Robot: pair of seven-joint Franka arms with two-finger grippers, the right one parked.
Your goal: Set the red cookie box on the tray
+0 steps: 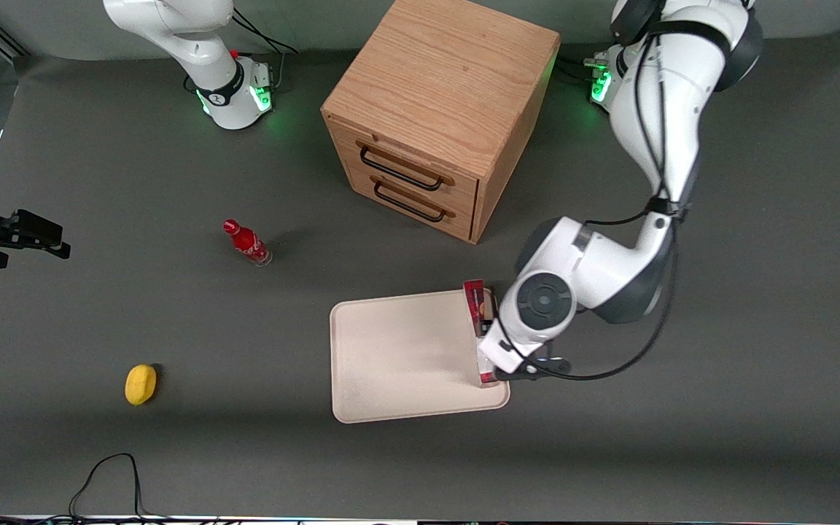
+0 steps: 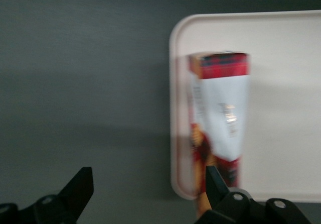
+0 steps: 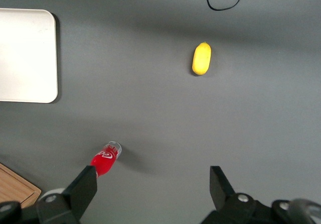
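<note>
hand [image 2: 145, 189]: fingers spread wide, holding nothing, above box | red cookie box [image 2: 219, 128]: on tray [image 1: 398, 357], along the working-arm-end rim | long axis: parallel to that rim

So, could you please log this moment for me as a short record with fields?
red cookie box: standing on edge on the tray, along its rim at the working arm's end
tray: flat on the table, in front of the cabinet
gripper: open, above the box, both fingers well clear of it, no grip
cabinet: both drawers shut
red bottle: on the table, off the tray
yellow object: toward the parked arm's end
</note>
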